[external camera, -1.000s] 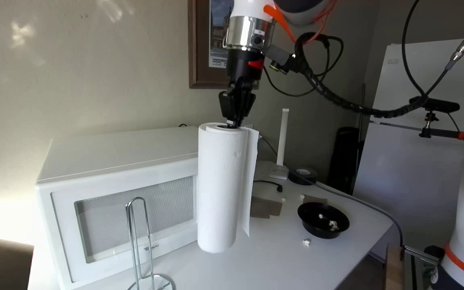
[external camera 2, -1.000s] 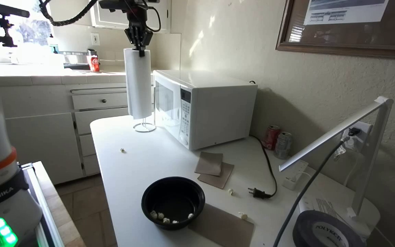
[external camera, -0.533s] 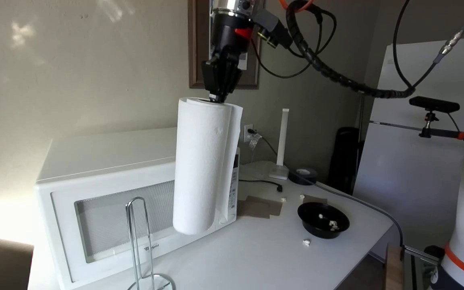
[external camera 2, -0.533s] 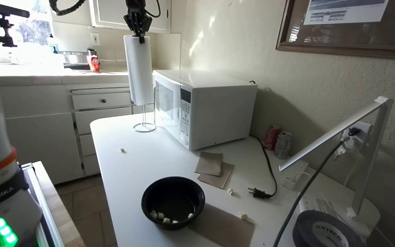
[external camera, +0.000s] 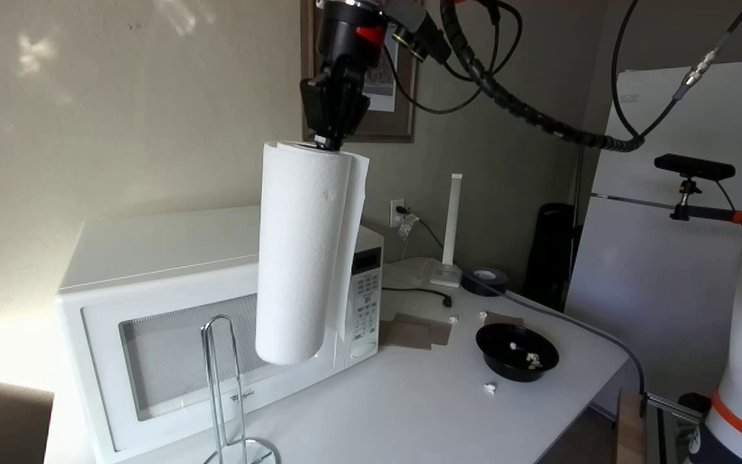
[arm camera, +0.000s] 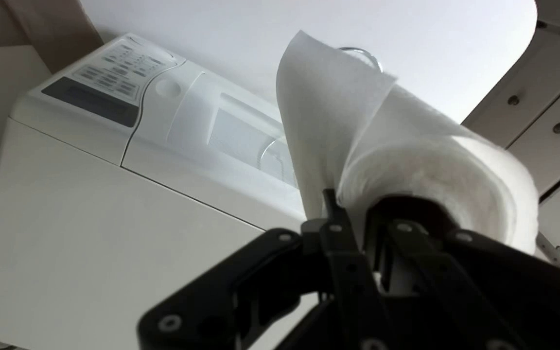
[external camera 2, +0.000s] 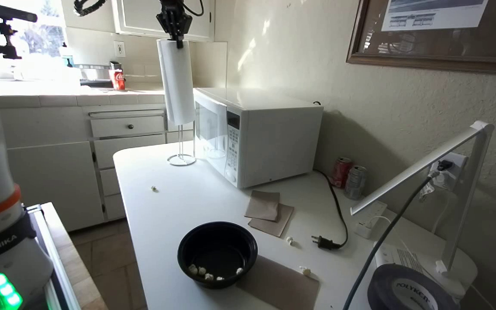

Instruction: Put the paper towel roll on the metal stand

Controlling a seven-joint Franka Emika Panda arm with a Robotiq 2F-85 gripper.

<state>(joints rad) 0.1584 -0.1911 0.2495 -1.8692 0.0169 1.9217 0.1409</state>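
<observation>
The white paper towel roll [external camera: 301, 258] hangs in the air, nearly upright with a slight tilt, in front of the microwave. It also shows in an exterior view [external camera 2: 176, 84] and the wrist view [arm camera: 435, 160]. My gripper [external camera: 328, 142] is shut on the wall at its top end. In the wrist view the gripper [arm camera: 355, 214] has one finger in the hollow core and one outside, beside a loose sheet. The metal stand [external camera: 216, 386] stands upright on the table, lower than the roll's top. In an exterior view the stand's wires [external camera 2: 181, 142] show below the roll. In the wrist view only a bit of the stand [arm camera: 365, 53] shows behind the roll.
The white microwave [external camera: 171, 251] stands close behind the stand and roll. A black bowl [external camera 2: 218, 254] with popcorn, brown paper pieces [external camera 2: 263, 205], a power cord [external camera 2: 338, 211], two cans [external camera 2: 355, 183], a lamp [external camera 2: 467, 189] and a tape roll [external camera 2: 407, 288] are on the table.
The gripper has lifted the roll and carried it leftward toward the stand in an exterior view. More of the stand shows below the roll. The roll tilts slightly more.
</observation>
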